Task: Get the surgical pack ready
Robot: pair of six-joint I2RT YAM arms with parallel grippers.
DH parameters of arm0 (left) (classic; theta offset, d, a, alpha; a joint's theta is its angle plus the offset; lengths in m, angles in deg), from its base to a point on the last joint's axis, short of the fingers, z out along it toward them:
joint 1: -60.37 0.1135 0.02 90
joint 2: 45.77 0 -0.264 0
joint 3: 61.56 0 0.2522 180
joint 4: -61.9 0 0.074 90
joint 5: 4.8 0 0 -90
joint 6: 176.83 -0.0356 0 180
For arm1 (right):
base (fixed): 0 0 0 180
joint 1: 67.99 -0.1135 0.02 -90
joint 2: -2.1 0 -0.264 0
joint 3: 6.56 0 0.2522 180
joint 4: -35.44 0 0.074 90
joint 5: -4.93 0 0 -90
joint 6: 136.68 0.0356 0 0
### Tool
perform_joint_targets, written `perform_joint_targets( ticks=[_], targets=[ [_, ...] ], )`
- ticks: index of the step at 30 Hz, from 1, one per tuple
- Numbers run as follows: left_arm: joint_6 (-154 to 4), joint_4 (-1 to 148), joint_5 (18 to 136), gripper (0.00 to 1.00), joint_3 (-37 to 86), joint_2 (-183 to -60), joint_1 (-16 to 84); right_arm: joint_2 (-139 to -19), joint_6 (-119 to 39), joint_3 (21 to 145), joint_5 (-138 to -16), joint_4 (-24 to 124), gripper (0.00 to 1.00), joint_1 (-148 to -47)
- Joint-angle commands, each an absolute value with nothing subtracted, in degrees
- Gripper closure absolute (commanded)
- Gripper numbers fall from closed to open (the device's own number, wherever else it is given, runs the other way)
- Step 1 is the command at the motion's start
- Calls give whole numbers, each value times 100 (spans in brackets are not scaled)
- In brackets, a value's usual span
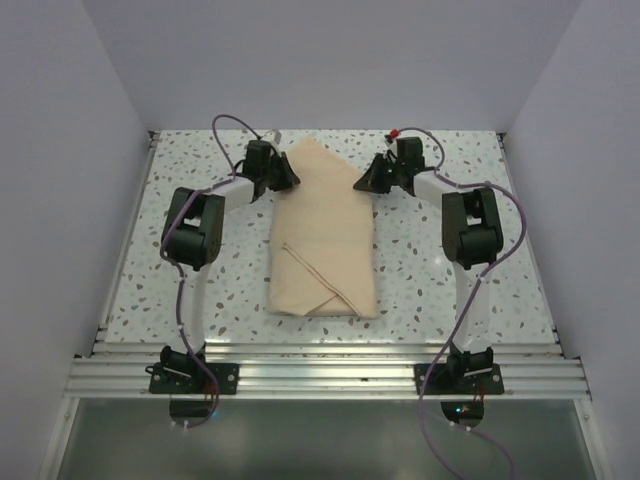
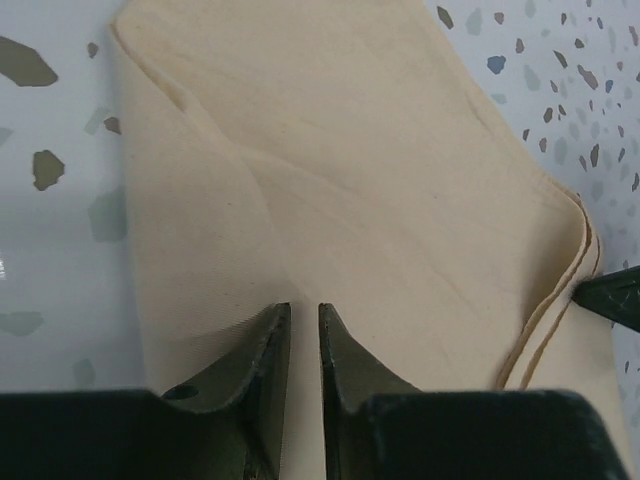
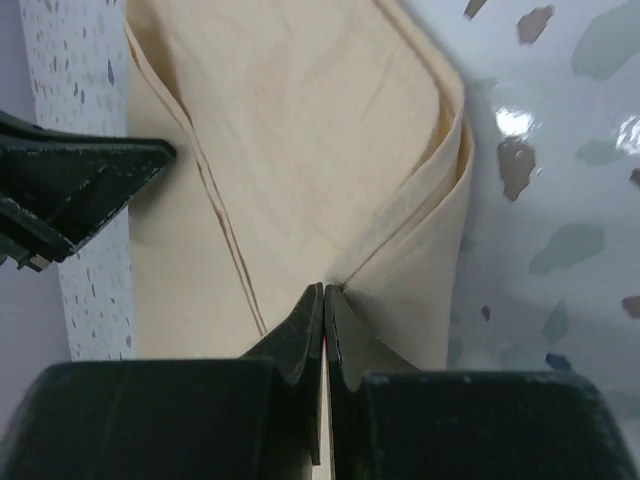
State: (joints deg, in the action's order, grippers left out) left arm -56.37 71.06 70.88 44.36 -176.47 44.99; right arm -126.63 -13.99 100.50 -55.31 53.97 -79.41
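The surgical pack shows as a folded beige cloth bundle (image 1: 325,240) lying in the middle of the speckled table (image 1: 200,290). Both grippers are at its far end. My left gripper (image 1: 288,178) is at the far left corner, its jaws (image 2: 304,308) a narrow gap apart low over the cloth (image 2: 350,180), with beige fabric showing in the gap. My right gripper (image 1: 362,182) is at the far right corner, shut (image 3: 324,288) on a fold of the cloth (image 3: 300,150), whose layers draw in to the fingertips.
White walls close in the table on the left, right and back. An aluminium rail (image 1: 330,375) runs along the near edge by the arm bases. The other arm's fingertip shows at each wrist view's edge: the right fingertip (image 2: 610,295) and the left fingers (image 3: 80,190).
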Motion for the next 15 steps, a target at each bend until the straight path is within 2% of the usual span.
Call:
perform_joint_targets(
  ticks=[1,4,8,15],
  targets=[
    [-5449,6819,7035,79,4642,-17761,4849,-13052,-1012,10362,-5237,4772,100,-7757],
    [-5220,6485,6921,82,4344,-17744,4938,-13359,-889,10406,-5395,4708,100,-7678],
    [-5184,6931,7105,82,4561,-17804,4938,-13659,-959,10670,-5545,5122,100,-7660],
    [-5211,7381,7316,81,4843,-17761,4938,-13404,-1064,10590,-5616,5069,100,-7660]
  ],
)
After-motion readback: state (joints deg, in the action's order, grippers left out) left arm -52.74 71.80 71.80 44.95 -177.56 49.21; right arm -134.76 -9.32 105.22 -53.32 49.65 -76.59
